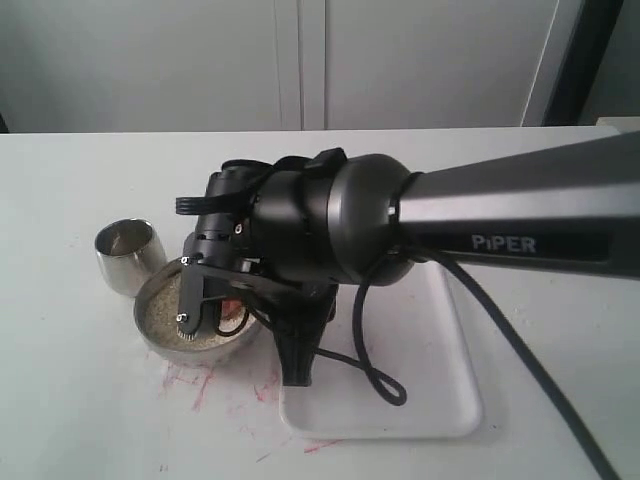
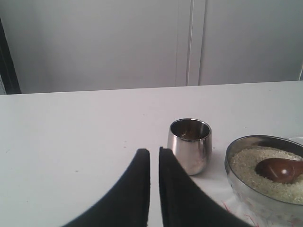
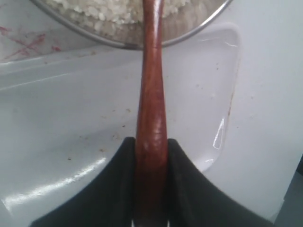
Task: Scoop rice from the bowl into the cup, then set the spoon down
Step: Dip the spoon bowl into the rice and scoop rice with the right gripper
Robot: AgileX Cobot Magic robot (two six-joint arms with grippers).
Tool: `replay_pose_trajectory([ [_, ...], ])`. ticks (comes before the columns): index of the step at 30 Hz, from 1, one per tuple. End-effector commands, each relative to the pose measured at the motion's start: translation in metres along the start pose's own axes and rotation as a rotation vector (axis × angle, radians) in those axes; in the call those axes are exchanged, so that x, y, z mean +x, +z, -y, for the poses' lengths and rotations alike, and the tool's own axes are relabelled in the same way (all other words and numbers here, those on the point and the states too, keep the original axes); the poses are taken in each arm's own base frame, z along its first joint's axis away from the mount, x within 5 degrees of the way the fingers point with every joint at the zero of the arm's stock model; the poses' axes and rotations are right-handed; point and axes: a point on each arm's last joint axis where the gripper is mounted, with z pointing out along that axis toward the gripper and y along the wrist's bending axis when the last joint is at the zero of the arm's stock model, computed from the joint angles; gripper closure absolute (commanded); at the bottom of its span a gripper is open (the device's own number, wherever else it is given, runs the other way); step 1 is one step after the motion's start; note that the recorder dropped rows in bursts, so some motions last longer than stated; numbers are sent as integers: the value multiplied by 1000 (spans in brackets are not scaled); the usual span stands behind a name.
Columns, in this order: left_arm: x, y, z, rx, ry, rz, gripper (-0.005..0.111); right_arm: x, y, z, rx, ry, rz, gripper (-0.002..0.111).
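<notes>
The steel bowl holds off-white rice, with the wooden spoon's scoop resting in the grains. My right gripper is shut on the spoon's handle, which runs from the fingers up over the bowl's rim into the rice. The steel cup stands upright just beside the bowl, also seen as the cup left of the bowl. My left gripper hovers near the cup, partly open and empty. The right arm hides most of the spoon in the exterior view.
A white tray lies right of the bowl, under my right gripper; its dusty floor shows below the handle. Red scribbles mark the table by the bowl. A pale wall closes off the table's far edge.
</notes>
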Motion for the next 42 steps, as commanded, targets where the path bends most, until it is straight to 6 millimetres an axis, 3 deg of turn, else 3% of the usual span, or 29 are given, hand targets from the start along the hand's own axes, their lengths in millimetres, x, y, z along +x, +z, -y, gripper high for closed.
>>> replay_pose_trajectory([
  [1,-2,0,0,2,-6,12,92,-5,0,-4,-47,40,46,108],
  [9,-2,0,0,2,-6,12,92,9,14,6,-179,311,28,108],
  [25,-2,0,0,2,-6,12,92,5,12,1,-282,342,79,108],
  [29,-2,0,0,2,-6,12,92,10,14,6,-306,389,82,108],
  [34,-2,0,0,2,-6,12,92,19,3,18,-315,419,122,108],
  [42,-2,0,0,2,-6,12,92,19,3,15,-383,440,183,108],
])
